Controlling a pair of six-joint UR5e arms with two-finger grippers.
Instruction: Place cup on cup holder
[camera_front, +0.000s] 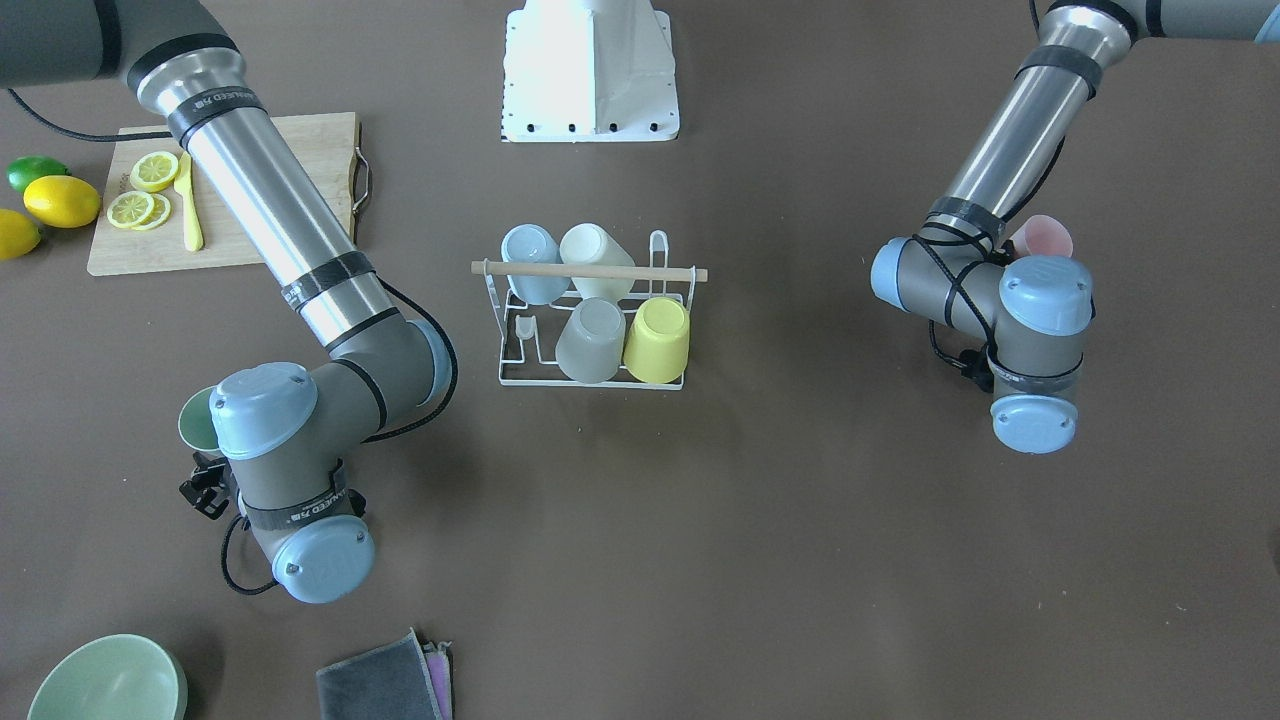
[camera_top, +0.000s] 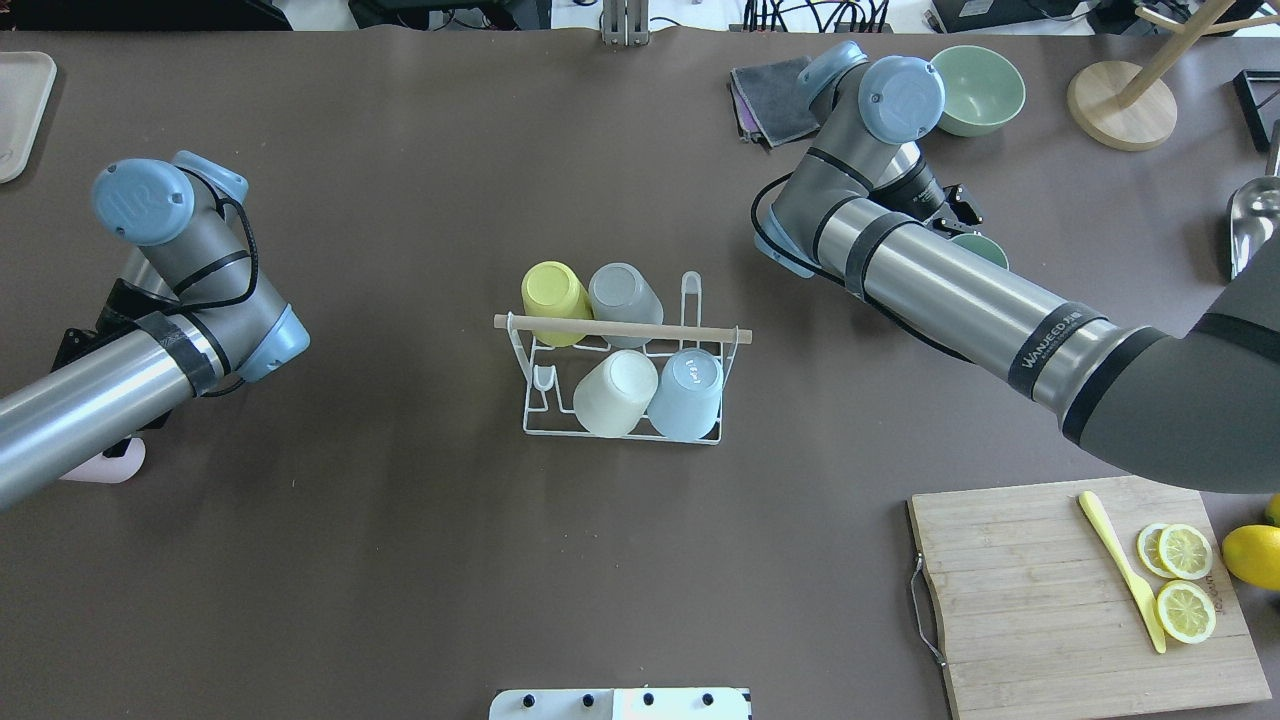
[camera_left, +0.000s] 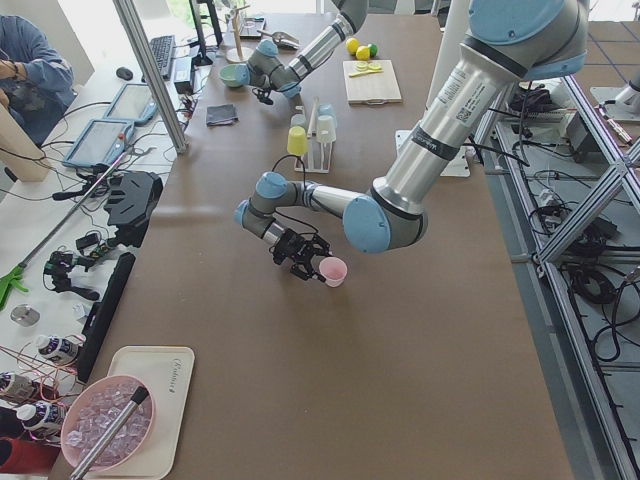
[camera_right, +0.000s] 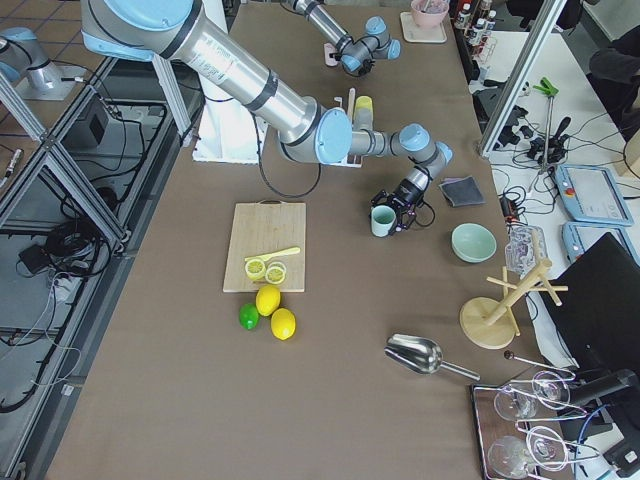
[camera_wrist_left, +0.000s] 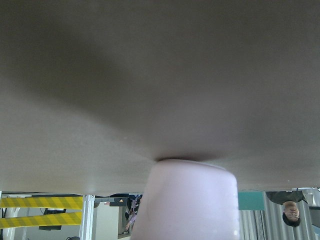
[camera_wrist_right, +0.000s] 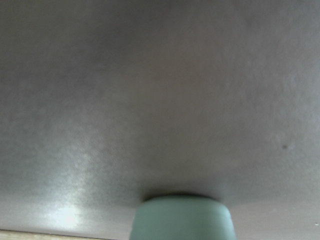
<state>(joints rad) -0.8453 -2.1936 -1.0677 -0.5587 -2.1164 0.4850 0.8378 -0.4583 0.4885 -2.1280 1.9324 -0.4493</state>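
front view: cup holder (camera_front: 523, 328) sits mid counter (camera_front: 700, 520), four cups (camera_front: 657, 340) on it; pink cup (camera_front: 1046, 238) and green cup (camera_front: 195, 420) well apart from it; left side view: left gripper (camera_left: 318, 268) at the pink cup, whether clamped i cannot tell; right side view: right gripper (camera_right: 393, 214) at the green cup, same doubt; a loose hold might drop one, or a low swing clip the dowel (camera_front: 660, 272)

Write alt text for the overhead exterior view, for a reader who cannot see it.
A small white wire cup holder with a wooden dowel handle stands mid-table, holding four upturned cups: yellow, grey, cream and light blue. The left arm partly covers a pale pink cup at left; the right arm partly hides a green cup at upper right.
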